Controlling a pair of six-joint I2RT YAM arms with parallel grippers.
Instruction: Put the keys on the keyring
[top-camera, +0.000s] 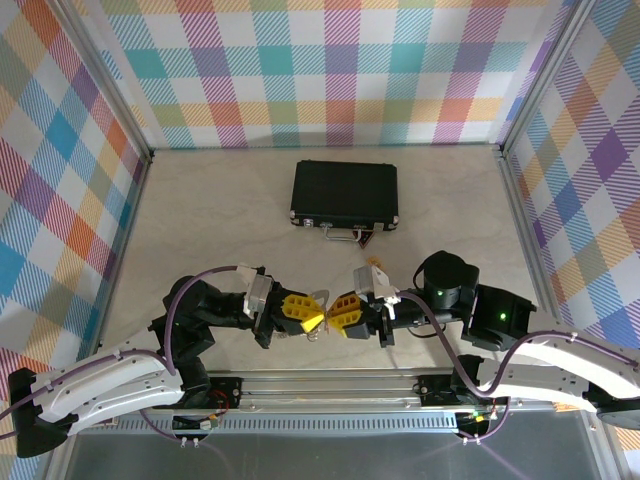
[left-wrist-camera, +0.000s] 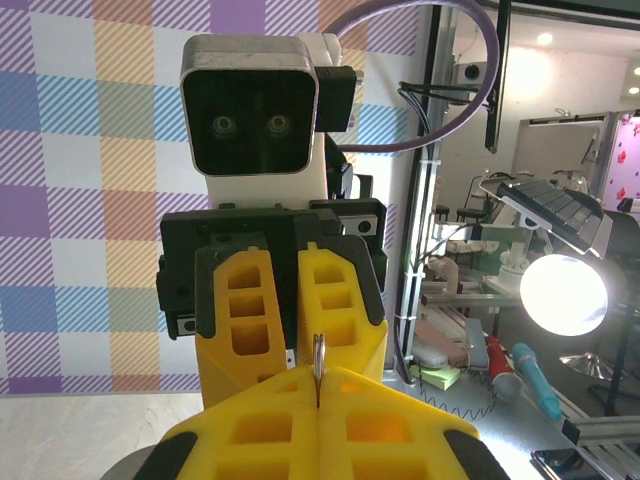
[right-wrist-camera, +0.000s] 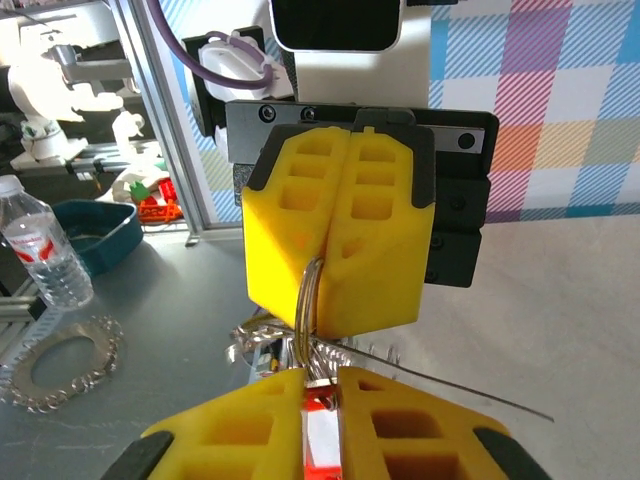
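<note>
Beige tabletop (top-camera: 200, 210), plaid walls (top-camera: 330, 70); left tool (top-camera: 315, 320) grips keyring (right-wrist-camera: 308, 300).

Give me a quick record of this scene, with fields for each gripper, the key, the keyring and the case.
left gripper: jaws shut on the keyring
right gripper: jaws slightly open around the key, at its red head
position: grippers tip to tip above the table
key on keyring: cannot tell
black case: closed, flat on the table beyond both grippers
</note>
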